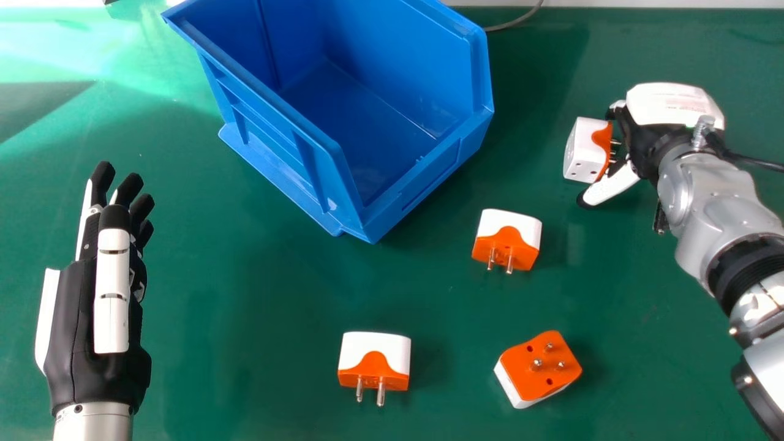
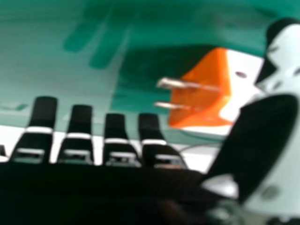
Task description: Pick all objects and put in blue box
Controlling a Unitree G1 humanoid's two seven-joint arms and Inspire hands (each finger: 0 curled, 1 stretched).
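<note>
- While the left hand is open, one plug adapter and a second adapter need boxing.
- Beyond lies a third adapter.
- Unclenched, the right hand flanks a fourth adapter.
- Blue bin: all four outside.

The left hand lies open at the head view's left, fingers pointing forward. The right arm slants in from the right edge; the blurred right hand seems open, thumb held apart.
</note>
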